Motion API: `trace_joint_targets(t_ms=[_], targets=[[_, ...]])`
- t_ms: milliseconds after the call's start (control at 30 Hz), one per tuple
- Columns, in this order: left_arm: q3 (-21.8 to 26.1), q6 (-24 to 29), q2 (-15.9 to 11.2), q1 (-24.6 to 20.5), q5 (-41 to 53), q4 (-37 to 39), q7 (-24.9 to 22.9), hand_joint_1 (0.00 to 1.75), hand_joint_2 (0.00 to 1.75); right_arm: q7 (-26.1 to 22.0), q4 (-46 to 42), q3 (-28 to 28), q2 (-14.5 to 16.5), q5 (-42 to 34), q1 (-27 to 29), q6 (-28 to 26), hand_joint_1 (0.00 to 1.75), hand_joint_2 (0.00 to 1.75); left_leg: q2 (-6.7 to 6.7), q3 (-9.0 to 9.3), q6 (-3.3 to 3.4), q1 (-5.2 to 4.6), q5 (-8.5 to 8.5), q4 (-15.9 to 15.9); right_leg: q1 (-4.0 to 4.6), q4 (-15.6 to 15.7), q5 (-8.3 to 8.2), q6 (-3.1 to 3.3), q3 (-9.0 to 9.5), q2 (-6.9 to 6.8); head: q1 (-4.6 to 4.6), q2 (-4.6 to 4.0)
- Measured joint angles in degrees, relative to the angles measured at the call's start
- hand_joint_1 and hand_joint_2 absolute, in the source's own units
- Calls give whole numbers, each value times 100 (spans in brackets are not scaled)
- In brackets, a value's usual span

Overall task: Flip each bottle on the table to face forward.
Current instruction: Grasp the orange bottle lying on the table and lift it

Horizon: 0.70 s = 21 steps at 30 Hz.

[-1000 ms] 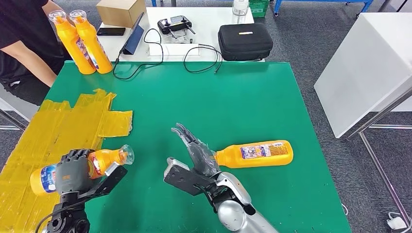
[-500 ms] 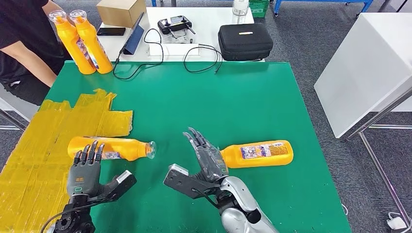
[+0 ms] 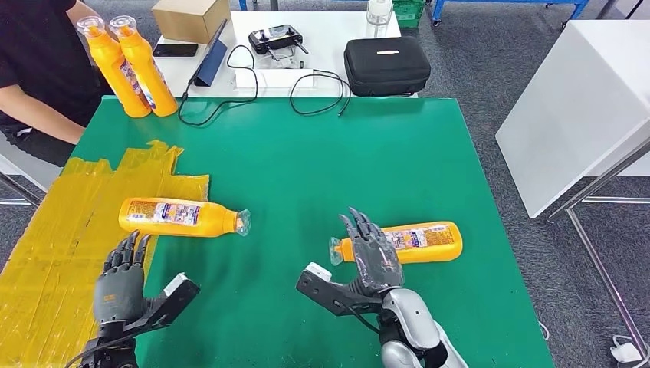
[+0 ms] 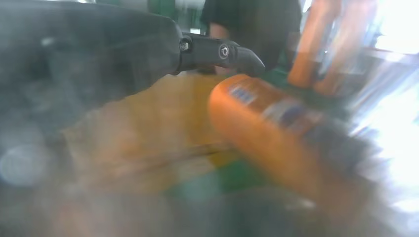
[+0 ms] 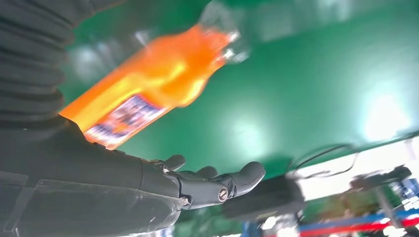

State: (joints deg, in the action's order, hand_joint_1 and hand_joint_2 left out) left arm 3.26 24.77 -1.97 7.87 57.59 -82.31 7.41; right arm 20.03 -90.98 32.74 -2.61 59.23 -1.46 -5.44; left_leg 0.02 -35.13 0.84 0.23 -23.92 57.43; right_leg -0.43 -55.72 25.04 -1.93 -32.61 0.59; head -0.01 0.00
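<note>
While both hands sit low over the green table [image 3: 368, 153], neither grips anything. Left hand [image 3: 119, 285]: fingers spread and straight, empty, hovering near the table's front-left edge over the yellow tape patch [image 3: 73, 222]. Just beyond its fingertips lies the left bottle [image 3: 180, 217], on its side, label up, clear cap pointing twd table centre; base end on the tape, neck end on bare green. Hand and bottle apart, small gap. Left wrist view is blurred but shows the same bottle [image 4: 267, 128] beside a dark fingertip, not touching.

Right hand [image 3: 374, 257]: fingers apart, extended, laid over the neck end of the right bottle [image 3: 414, 242]. Bottle lies on its side on the green, label up, cap twd centre, base twd table's right edge. Contact w/ the neck – cannot tell from head view; no closed grasp seen. Right wrist view: bottle [image 5: 148, 89] beside the open fingers [image 5: 217, 185], not enclosed.

Far-left corner: two upright orange bottles [image 3: 126, 65], touching each other, next to a person in black [image 3: 34, 69]. Beyond the green table: white table [image 3: 306, 31] w/ cardboard box [image 3: 190, 18], black case [image 3: 386, 65], cables [image 3: 306, 88].
</note>
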Motion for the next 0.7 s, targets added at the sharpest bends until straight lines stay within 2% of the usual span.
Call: trace_joint_targets(t_ms=[100,167,267,500,700], targets=[[307,-308,336,195,-1553,-544,775,0,0,68,-274,-243,-100,267,361,34,0,175,-1,-5,1,-3,-4,0,-2,1,1,-1,-2,0,2,0],[476,-538,558,291,-2105,-888,1029,0,0,97,-375,-371,-157,336,548,58,0,175,-1,-7,1,-6,-7,0,-4,2,2,-1,-3,0,2,0],[642,-666,787,382,-2305,-1254,1126,0,0,100,-465,-495,-214,361,715,64,0,175,0,-6,1,-8,-9,-1,-5,4,2,-1,-3,1,1,0],[797,-1019,1092,475,-2707,-1675,1326,0,0,203,-514,-670,-257,418,820,63,0,175,0,1,3,-6,-3,-1,-2,3,1,0,2,0,0,0],[717,-1128,1215,516,-2863,-1988,1291,0,0,173,-480,-1014,-332,692,870,13,0,175,-3,0,4,-7,-3,0,-5,3,1,-1,2,-1,0,0]])
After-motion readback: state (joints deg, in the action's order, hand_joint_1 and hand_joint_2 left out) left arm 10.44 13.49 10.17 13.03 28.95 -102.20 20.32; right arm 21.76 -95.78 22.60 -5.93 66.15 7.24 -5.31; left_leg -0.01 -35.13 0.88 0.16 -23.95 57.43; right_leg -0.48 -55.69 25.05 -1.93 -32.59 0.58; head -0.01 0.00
